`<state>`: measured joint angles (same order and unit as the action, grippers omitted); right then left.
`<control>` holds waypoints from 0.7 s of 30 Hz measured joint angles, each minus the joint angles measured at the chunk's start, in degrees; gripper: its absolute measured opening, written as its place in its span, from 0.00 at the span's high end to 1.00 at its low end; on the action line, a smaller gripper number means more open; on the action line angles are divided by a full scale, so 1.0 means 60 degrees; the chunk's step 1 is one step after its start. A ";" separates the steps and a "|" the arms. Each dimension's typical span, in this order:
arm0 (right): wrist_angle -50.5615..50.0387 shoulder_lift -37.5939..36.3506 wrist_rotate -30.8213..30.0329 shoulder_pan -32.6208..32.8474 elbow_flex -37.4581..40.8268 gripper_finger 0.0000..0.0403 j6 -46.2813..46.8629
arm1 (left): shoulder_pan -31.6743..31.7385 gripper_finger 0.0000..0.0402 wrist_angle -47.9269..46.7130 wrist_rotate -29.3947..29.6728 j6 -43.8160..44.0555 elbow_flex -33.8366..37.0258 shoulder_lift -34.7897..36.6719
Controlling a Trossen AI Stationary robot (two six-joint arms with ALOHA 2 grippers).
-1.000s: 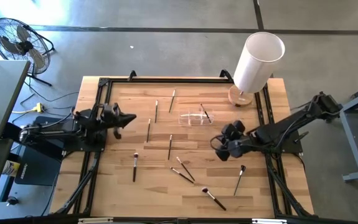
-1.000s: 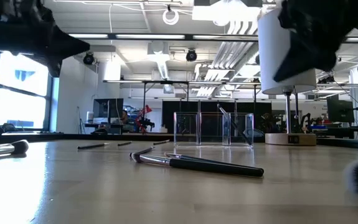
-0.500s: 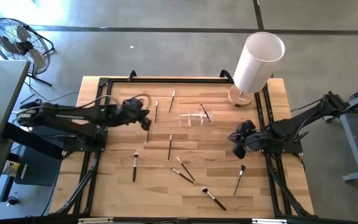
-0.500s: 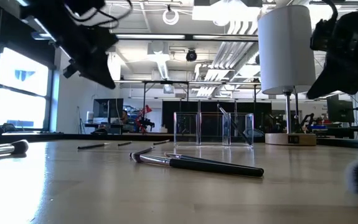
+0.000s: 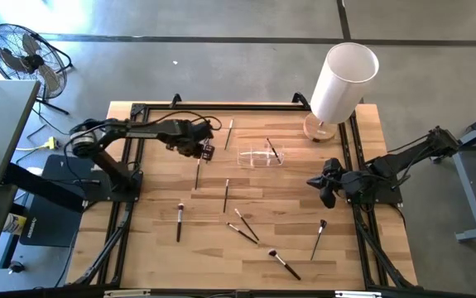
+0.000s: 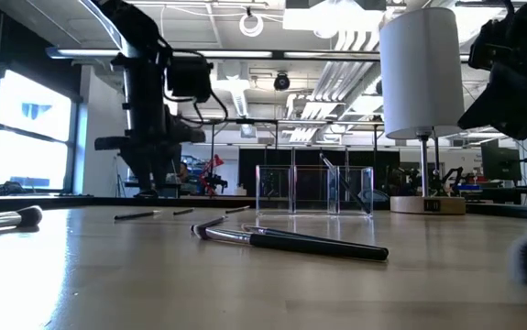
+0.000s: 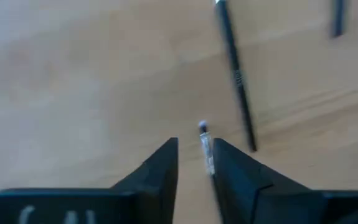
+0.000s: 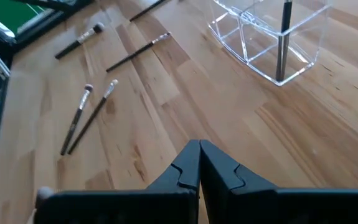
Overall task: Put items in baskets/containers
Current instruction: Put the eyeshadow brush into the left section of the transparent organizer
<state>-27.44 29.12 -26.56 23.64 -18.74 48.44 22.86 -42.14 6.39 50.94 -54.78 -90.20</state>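
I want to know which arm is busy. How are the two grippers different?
The left gripper reaches out over the table, fingers slightly apart above a thin brush; the right gripper waits by the right edge, fingers shut and empty. Both are dark, with two fingers.

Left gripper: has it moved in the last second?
Yes. The left gripper has swung from the table's left edge inward toward the clear tray.

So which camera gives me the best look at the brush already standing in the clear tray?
The right wrist view: the brush leans upright inside the clear tray, close and unblocked. The high view shows it small and slanted; the low view shows only a thin stick through the walls. The left wrist view misses it.
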 joint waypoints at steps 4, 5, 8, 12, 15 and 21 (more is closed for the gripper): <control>0.0015 0.0018 -0.0001 0.0000 0.0000 1.00 0.0453 | 0.0079 0.67 0.0070 -0.0219 -0.0114 0.0000 -0.0291; 0.0018 0.0022 -0.0001 0.0000 0.0000 1.00 0.0504 | 0.0066 0.67 0.0187 -0.0224 -0.0164 -0.0003 -0.0315; 0.0143 0.0018 -0.0127 0.0000 0.0000 1.00 0.0522 | 0.0064 0.66 0.0389 -0.0168 -0.0261 0.0000 -0.0355; 0.0316 0.0021 -0.0514 0.0000 0.0000 1.00 0.0507 | 0.0064 0.66 0.0716 0.0083 -0.0471 -0.0004 -0.0352; 0.0324 0.0022 -0.0503 0.0000 0.0000 1.00 0.0507 | 0.0067 0.66 0.0939 0.0114 -0.0546 -0.0004 -0.0352; 0.0320 0.0022 -0.0486 0.0000 0.0000 1.00 0.0494 | 0.0064 0.66 0.0954 0.0098 -0.0691 -0.0002 -0.0671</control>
<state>-25.52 29.26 -29.47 23.64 -18.74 51.41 23.24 -36.41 6.98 46.79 -54.80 -94.23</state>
